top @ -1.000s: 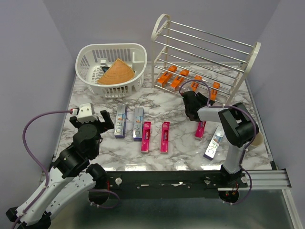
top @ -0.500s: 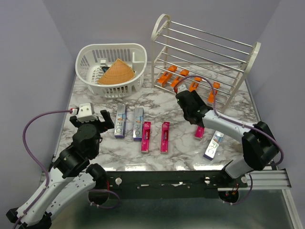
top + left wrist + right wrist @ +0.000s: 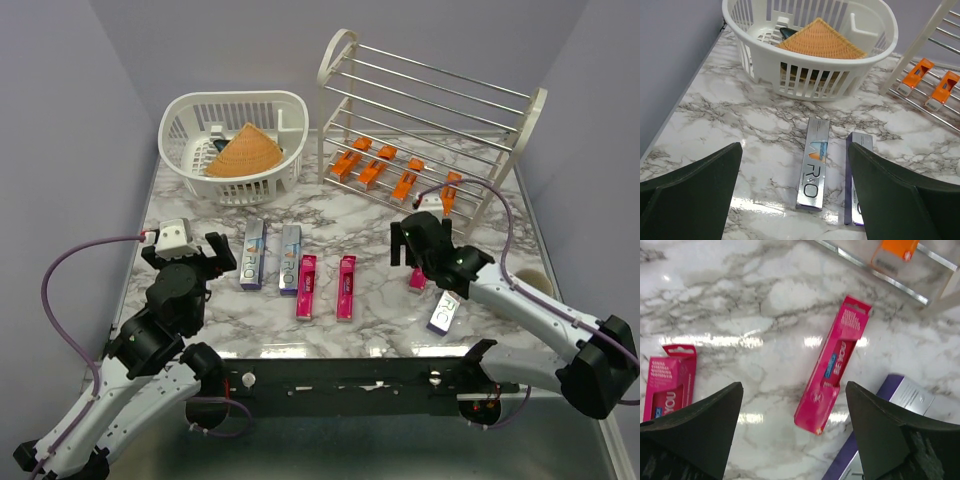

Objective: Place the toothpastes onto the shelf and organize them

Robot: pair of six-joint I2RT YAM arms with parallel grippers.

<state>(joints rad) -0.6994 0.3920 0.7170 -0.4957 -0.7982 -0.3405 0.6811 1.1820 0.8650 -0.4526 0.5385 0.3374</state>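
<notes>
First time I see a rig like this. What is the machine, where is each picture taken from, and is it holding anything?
Two robot arms stand at the near edge of a marble table. One picture looks down from above and behind; two come from wrist cameras, dark fingers at the sides. Orange cartons lie on the lowest rods of the shelf; pink cartons and silver cartons lie on the marble. A basket holds a woven cone. The left claw and right claw are open, holding nothing.

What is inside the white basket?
A tan woven cone lies in the basket. Something dark peeks out beneath it, but the cone covers most of it, so I cannot tell what it is.
</notes>
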